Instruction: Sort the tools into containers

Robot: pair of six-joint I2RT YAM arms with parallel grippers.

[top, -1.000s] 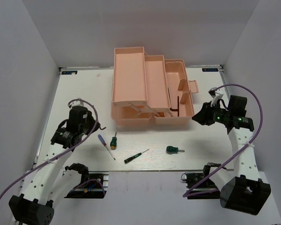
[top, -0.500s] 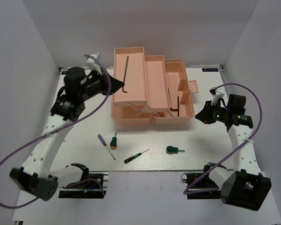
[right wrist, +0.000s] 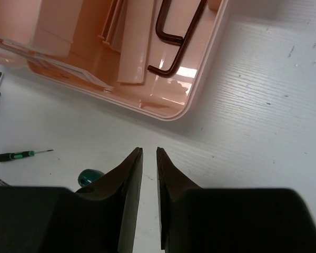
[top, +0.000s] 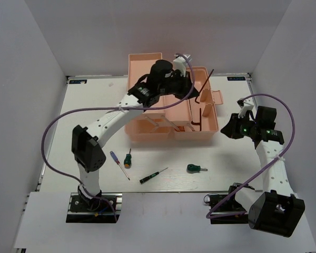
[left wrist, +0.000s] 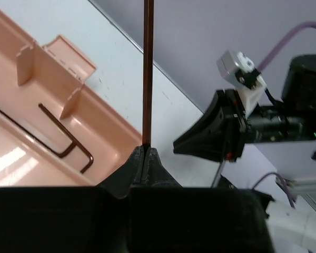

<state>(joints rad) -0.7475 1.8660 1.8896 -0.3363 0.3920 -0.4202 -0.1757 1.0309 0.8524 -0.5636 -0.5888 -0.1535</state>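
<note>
Since the earlier frames, the left arm has swung from the box's left side across the box (top: 142,95) to its right-hand compartment. The right arm has barely shifted.

Left gripper (left wrist: 146,152): clenched on a hex key (left wrist: 147,74), pinching the long shaft near its lower end. In the wrist view the shaft runs straight out from the closed fingertips. In the top view the key slants above the box's right compartment, clear of the floor and not yet set down.

Right gripper (right wrist: 149,153): hangs over the table (top: 84,105) just off the box's right front corner, with its jaws narrowly parted and nothing between them.

Box contents: two stored keys (right wrist: 175,37) lie on the floor of the right compartment. The left tray shows bare where it is visible.

Outstanding: four tools remain on the table in front of the box.
- Blue screwdriver (top: 118,164), with the green-orange screwdriver (top: 127,157) beside it, off the front left.
- Black-green screwdriver (top: 150,177), front centre.
- Stubby green screwdriver (top: 196,168), front right.

Assessment: the carry is done, and the held key looks ready to go down beside its like. Lowering it before release seems wise, since a key let go at this height could bounce off the rim. The task is under halfway, as every screwdriver is still unsorted. The right gripper is nearest the stubby one.
</note>
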